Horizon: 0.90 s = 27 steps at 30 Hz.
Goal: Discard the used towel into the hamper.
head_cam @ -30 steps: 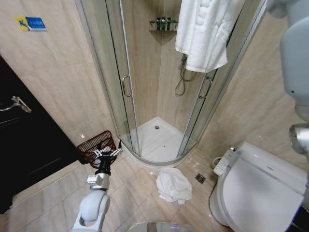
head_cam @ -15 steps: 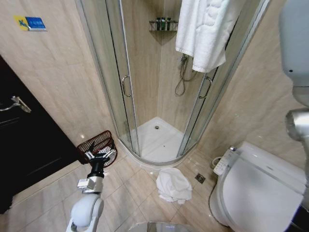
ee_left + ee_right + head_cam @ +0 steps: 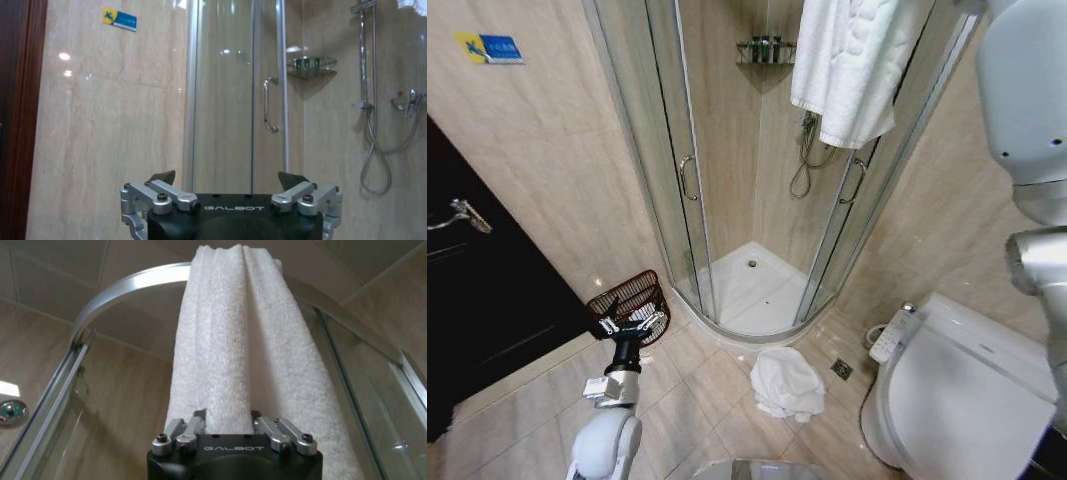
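You have two white towels, one hanging (image 3: 852, 65) and one on the floor (image 3: 785, 383); one red hamper (image 3: 630, 303); one toilet (image 3: 967, 400).

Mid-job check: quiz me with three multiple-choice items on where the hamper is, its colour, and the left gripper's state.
1. Where is the hamper?
A. On the floor between the dark door and the shower
B. Inside the shower
C. Hung on the door

2. What colour is the hamper?
A. White
B. Blue
C. Dark red

3. What state is the left gripper in?
A. Shut on the hamper
B. Open, holding nothing
C. Shut, holding nothing

Answers:
1 A, since the head view shows it on the tiles by the wall between the two.
2 C, since its wire mesh looks dark red against the pale floor.
3 B, since the left wrist view shows the fingers spread wide with only the wall and glass between them.

Aside: the right gripper is closing on the hanging towel.
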{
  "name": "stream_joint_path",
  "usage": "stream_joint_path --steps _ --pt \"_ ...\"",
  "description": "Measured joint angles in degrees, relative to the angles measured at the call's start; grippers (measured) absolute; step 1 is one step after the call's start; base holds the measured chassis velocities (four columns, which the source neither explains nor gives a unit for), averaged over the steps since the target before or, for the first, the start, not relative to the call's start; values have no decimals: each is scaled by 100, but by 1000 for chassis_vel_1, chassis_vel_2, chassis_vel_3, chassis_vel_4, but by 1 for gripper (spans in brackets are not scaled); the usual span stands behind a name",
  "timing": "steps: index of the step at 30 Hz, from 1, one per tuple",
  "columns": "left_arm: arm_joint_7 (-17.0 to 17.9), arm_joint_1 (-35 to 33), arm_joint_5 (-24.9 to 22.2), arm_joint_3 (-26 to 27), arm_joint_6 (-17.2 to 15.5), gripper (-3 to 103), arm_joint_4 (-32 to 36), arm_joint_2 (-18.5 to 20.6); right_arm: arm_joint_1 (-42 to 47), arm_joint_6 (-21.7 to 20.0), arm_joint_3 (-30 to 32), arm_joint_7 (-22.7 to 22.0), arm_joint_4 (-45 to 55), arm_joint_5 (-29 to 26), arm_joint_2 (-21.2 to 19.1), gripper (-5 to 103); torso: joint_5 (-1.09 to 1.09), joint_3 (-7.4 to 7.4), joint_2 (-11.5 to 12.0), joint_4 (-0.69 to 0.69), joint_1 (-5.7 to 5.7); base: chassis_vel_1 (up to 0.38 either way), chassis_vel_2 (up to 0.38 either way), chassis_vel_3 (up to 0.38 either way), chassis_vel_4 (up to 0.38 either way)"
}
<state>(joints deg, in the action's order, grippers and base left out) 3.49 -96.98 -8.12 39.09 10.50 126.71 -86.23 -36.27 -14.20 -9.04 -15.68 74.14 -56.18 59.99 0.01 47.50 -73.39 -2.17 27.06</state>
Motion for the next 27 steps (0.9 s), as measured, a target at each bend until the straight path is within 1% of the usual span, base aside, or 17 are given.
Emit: stream_joint_path --steps 1,3,4,5,7,8,9,15,16,18,19,21,22,24,26,27 --pt "-4 -11 1 8 4 100 5 -2 19 3 8 5 16 1 -22 27 0 0 0 0 0 0 0 0 0" --pt "-6 -19 2 12 10 100 5 -9 37 6 19 14 30 2 -47 27 -1 0 0 0 0 0 0 0 0" --pt "-9 -23 11 13 23 100 5 -31 67 8 37 38 56 2 -87 15 -1 0 0 0 0 0 0 0 0" --pt "-10 -29 29 12 35 100 0 -53 90 9 50 49 75 1 -117 10 -1 0 0 0 0 0 0 0 0" --pt "-11 -37 48 9 45 100 -4 -75 114 11 55 55 94 -6 -150 10 -1 0 0 0 0 0 0 0 0" --pt "-13 -47 60 2 50 100 -4 -90 141 13 55 68 119 -18 -190 5 -1 0 0 0 0 0 0 0 0" --pt "-15 -58 74 -6 52 100 0 -103 165 13 55 89 145 -33 -239 2 -1 0 0 0 0 0 0 0 0" --pt "-16 -66 129 -27 54 100 31 -130 365 17 64 167 382 -190 -524 2 -1 -1 0 0 -1 0 0 0 0" --pt "-16 -66 129 -27 54 100 31 -130 365 17 64 167 382 -190 -524 2 -1 -1 0 0 -1 0 0 0 0" --pt "-16 -73 149 -29 54 100 34 -137 579 18 111 116 679 -415 -675 2 -1 -1 0 0 -1 0 0 0 0" --pt "-16 -73 149 -29 54 100 34 -137 579 18 111 116 679 -415 -675 2 -1 -1 0 0 -1 0 0 0 0" --pt "-14 -118 164 -32 89 100 34 -192 865 9 192 -39 1058 -771 -818 2 -2 -1 0 0 -1 0 0 0 0" --pt "-14 -118 164 -32 89 100 34 -192 865 9 192 -39 1058 -771 -818 2 -2 -1 0 0 -1 0 0 0 0" --pt "-13 -168 175 -33 146 100 33 -245 1124 3 250 -118 1321 -949 -946 2 -1 -1 0 -1 -1 0 0 0 0" --pt "-13 -222 178 -31 198 100 31 -285 1424 5 309 -114 1567 -975 -1112 2 0 -1 0 -1 -1 0 0 0 0" --pt "-13 -222 178 -31 198 100 31 -285 1424 5 309 -114 1567 -975 -1112 2 0 -1 0 -1 -1 0 0 0 0"
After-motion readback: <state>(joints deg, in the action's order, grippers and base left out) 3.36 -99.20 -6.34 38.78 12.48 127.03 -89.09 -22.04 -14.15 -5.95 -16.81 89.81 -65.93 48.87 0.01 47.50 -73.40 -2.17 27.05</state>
